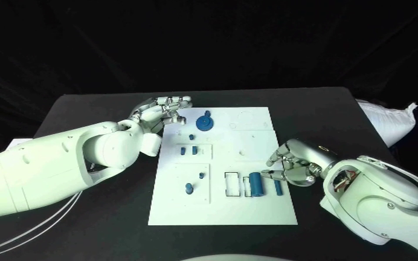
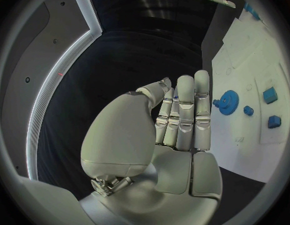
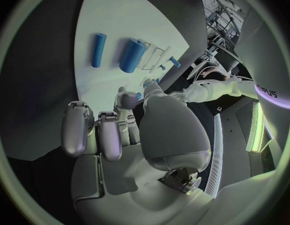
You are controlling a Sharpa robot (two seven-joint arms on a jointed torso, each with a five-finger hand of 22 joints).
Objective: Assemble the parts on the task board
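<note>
The task board lay between the two hands, its near half holding some of the parts. The left hand hovered at the board's far left corner, fingers straight, held close side by side and holding nothing; the blue gear sat on the board just beyond its fingertips. The right hand hovered at the board's right edge with its fingers loosely curled and apart, empty as far as could be seen. Just off its fingertips lay the thick cylinder and, nearer still, the thin rod. By my judgement the step in hand was a pick of the thin rod, which called for the fingers to close on it. Whether any fingertip already touched it was hard to tell. The smaller parts were small blue pegs and blocks.
</note>
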